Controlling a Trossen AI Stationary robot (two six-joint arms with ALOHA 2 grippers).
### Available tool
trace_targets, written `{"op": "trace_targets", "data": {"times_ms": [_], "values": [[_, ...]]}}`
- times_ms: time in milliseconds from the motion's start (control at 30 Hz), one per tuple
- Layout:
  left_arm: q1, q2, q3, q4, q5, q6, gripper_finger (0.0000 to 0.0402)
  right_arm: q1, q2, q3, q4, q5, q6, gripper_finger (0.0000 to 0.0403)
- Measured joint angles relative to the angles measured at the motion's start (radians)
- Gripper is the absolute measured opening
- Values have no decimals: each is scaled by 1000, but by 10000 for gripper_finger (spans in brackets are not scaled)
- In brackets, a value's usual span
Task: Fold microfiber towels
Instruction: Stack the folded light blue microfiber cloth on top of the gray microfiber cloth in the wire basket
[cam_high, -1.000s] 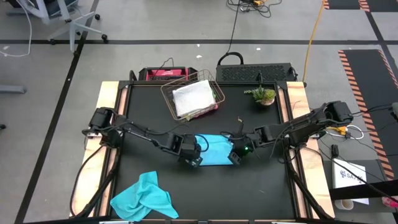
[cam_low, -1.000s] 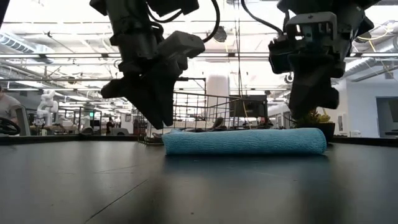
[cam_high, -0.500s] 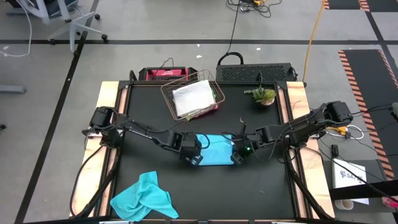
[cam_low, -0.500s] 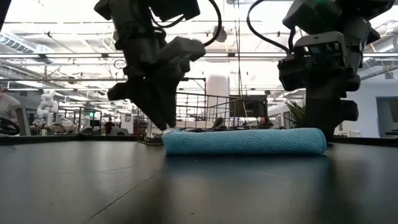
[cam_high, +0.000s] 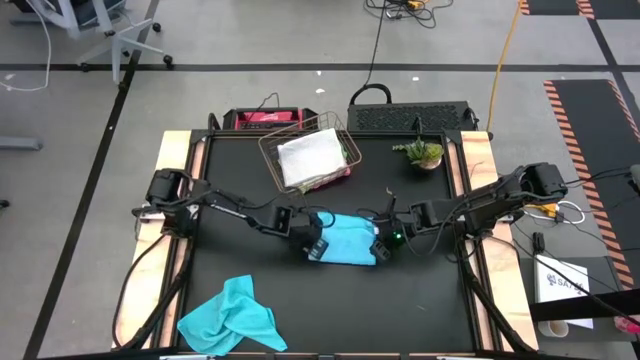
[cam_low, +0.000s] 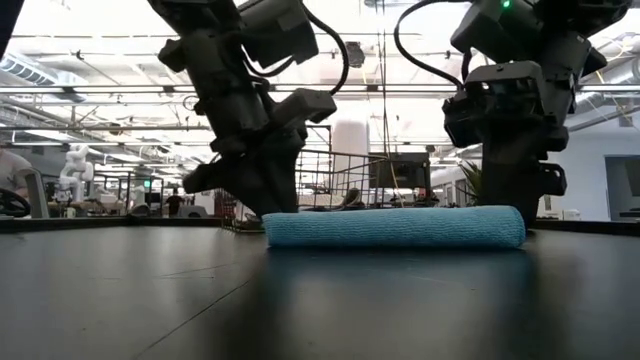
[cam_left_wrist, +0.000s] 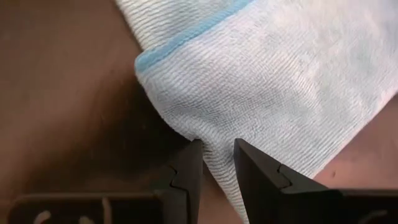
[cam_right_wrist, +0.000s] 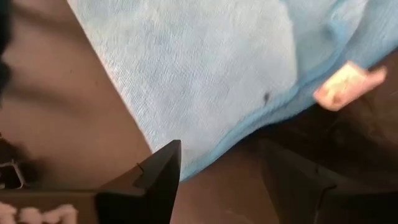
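Now lowered onto folded turquoise microfiber towel (cam_high: 348, 240): left gripper (cam_left_wrist: 216, 163) part open astride its edge; right gripper (cam_right_wrist: 236, 180) spread wide, astride opposite edge.

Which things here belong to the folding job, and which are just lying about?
Job: folded blue towel, left hand part open at its edge, right hand open beside it; crumpled blue towel; white towel in the wire basket.
Lying about: potted plant.
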Motion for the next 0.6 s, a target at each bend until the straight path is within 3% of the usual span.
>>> {"op": "trace_targets", "data": {"times_ms": [400, 600], "values": [[10, 6, -3, -3, 14, 13, 93, -36, 5, -3, 4, 59, -35, 208], [10, 20, -4, 3, 14, 9, 93, -37, 11, -72, 76, 56, 29, 208]]}}
